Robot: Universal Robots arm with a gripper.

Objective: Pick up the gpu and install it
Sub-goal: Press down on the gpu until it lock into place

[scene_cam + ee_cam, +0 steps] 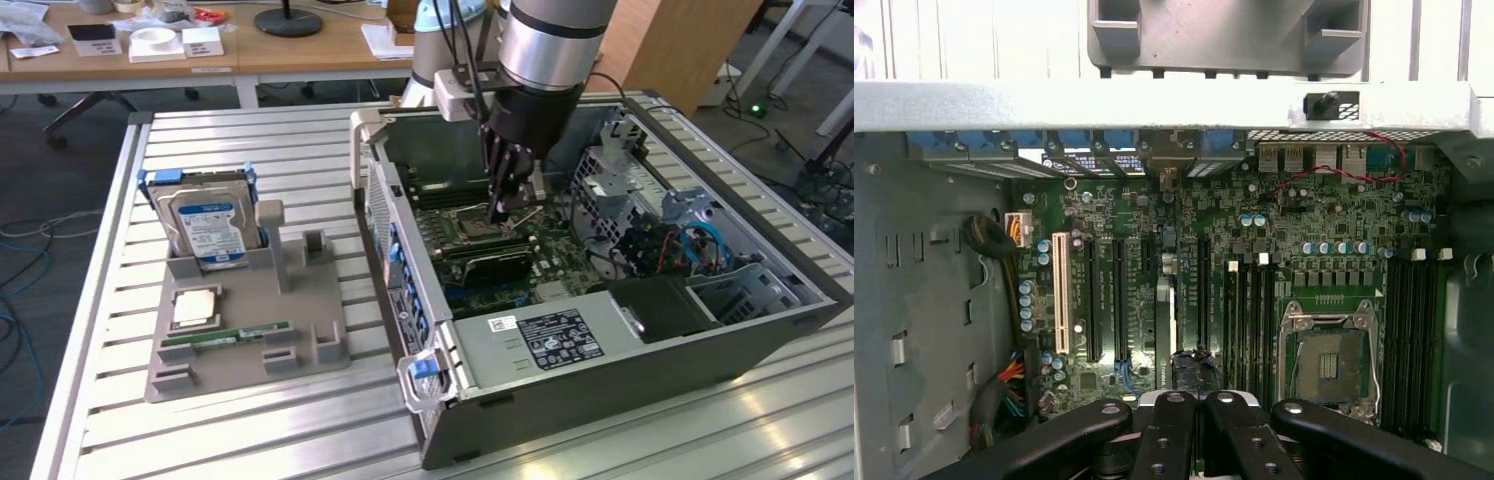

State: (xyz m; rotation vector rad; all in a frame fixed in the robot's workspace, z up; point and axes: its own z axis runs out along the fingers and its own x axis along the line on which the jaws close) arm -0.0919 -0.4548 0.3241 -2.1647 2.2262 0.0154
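Fingers (1166, 440) closed together, black and jointed, over motherboard (1304, 215) middle, gpu (489, 265) just below fingertips, thin flat black-faced card, set among slots inside grey metal case (561, 380).

An open computer case (587, 330) lies on its side on a slatted table (240, 440), filling the centre and right of the exterior view. Inside it, the motherboard (514, 250) sits at mid-frame, with the power supply (561, 340) below it toward the lower centre and the drive cage (627, 190) to its right. The arm's gripper (501, 210) reaches down from the top centre to just above the CPU socket (474, 228). Left of the case a parts stand (247, 330) rests on the table, with a hard drive (207, 230) upright at its upper end and a RAM stick (227, 338) lying flat lower down. A desk (200, 50) runs along the upper left behind the table.
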